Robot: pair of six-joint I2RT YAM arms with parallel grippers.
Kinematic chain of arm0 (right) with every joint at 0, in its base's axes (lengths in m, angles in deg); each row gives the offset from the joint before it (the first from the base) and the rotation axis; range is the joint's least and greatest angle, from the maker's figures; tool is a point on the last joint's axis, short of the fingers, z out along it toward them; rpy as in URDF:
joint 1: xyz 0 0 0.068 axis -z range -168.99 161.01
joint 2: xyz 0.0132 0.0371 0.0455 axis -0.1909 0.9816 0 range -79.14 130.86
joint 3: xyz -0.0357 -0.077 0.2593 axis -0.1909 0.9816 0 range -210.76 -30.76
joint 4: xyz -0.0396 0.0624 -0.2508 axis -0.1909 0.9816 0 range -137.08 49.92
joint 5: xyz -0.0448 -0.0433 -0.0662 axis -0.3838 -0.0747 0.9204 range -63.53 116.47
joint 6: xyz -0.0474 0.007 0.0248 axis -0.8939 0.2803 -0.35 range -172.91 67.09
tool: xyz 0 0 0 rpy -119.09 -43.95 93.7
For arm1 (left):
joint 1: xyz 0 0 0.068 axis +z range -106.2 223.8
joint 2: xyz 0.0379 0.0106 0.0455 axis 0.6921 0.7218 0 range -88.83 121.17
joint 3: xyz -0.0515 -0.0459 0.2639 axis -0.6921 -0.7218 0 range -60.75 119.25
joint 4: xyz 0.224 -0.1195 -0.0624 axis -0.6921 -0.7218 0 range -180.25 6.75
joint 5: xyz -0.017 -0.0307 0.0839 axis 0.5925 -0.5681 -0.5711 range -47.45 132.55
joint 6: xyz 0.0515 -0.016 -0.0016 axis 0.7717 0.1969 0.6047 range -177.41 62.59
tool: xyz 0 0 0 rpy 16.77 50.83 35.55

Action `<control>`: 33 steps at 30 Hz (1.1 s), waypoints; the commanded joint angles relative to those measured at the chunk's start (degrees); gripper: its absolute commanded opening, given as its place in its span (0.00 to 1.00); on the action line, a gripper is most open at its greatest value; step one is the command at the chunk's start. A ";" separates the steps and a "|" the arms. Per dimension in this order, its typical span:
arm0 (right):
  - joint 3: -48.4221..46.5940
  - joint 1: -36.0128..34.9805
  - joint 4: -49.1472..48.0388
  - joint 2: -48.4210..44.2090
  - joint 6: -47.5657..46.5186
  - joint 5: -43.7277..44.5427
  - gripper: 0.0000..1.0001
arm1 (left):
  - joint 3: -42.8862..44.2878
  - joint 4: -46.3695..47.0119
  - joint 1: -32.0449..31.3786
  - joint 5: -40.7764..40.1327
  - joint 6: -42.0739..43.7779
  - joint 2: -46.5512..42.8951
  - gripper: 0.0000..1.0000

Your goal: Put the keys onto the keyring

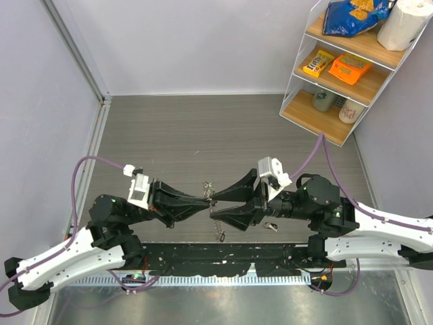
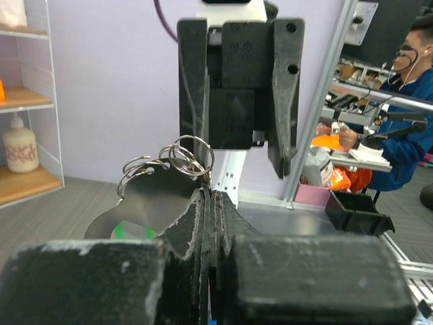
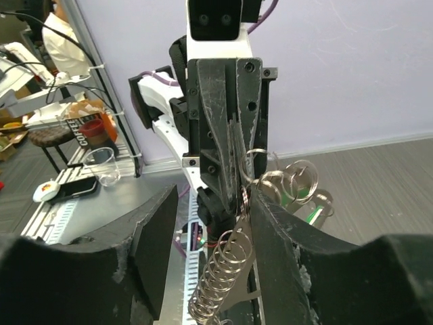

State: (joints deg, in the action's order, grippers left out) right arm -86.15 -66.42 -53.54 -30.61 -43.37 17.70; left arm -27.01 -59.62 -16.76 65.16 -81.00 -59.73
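Observation:
My left gripper is shut on the keyring, a cluster of linked silver rings held up above the table. A flat silver key with a green head hangs from those rings. From the same bunch a coiled chain of rings dangles down. Facing it, my right gripper stands open, one finger on each side of the bunch; the chain rests against its right finger. A small dark-headed key lies on the table beside the right arm.
A wire shelf with snack packs, a paper roll and cups stands at the back right. A black cable rail runs along the near edge. Purple cables trail from both arms.

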 commanded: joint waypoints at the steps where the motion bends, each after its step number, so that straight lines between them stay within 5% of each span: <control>1: -0.50 -0.35 3.10 -3.53 -1.37 7.26 0.54 | 2.56 -2.27 0.00 1.82 1.18 0.69 0.00; 12: -6.12 -0.27 24.11 -6.17 1.00 29.85 0.56 | 3.62 -12.82 0.00 -0.72 4.26 -0.54 0.00; 18: -7.63 0.78 42.04 -3.89 11.10 41.55 0.55 | 2.13 -17.30 0.00 -3.27 5.57 -2.82 0.00; 24: -0.34 6.40 52.85 -0.20 23.32 39.37 0.54 | 0.63 -19.24 0.00 -4.16 6.81 -4.84 0.00; 33: 15.58 14.06 50.58 4.45 37.38 28.65 0.49 | -0.34 -20.12 0.00 -3.19 8.13 -6.51 0.00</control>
State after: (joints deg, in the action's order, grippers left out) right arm -73.15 -52.91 -2.51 -27.55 -15.26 49.89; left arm -27.17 -81.74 -16.78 61.86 -74.36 -65.17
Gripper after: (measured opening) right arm 0.490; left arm 0.034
